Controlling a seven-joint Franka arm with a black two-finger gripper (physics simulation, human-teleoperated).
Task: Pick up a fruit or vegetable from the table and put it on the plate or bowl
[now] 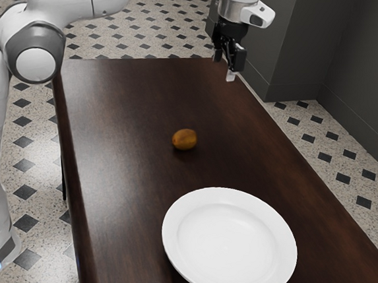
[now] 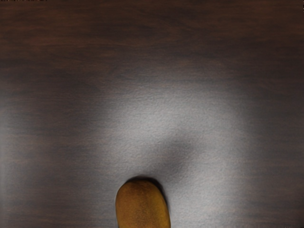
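On dark wooden table (image 1: 113,188), small brown oval kiwi (image 1: 185,139) at eleven o'clock of round white plate (image 1: 174,241), probably light and firm (pinch across short middle), black two-finger gripper (image 1: 231,65) parted, empty.

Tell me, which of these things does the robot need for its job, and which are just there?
For the job:
- brown fruit, lying on the table
- white plate, with nothing on it
- dark table
- gripper, hanging above the table's far edge

Just there:
- tiled floor
- grey cabinet
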